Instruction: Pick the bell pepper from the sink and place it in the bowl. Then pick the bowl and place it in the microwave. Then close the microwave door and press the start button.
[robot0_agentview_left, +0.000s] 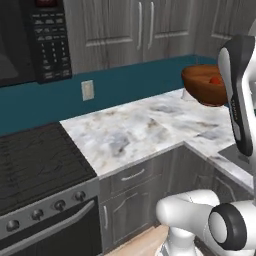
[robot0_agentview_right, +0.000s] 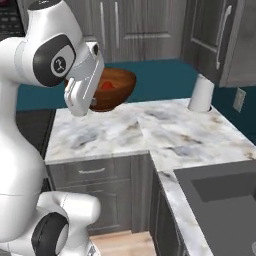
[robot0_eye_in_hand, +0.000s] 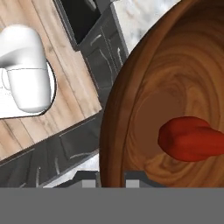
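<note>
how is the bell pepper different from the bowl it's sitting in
The bell pepper is bright red and lumpy; the bowl is reddish-brown with smooth wood grain. The pepper is much smaller than the wide-mouthed bowl. The pepper lies loose inside; the bowl is lifted above the counter, its rim between the jaws. Both are warm red tones.

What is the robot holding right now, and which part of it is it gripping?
The wooden bowl, lifted above the counter with the red pepper inside; the fingers pinch its rim.
</note>
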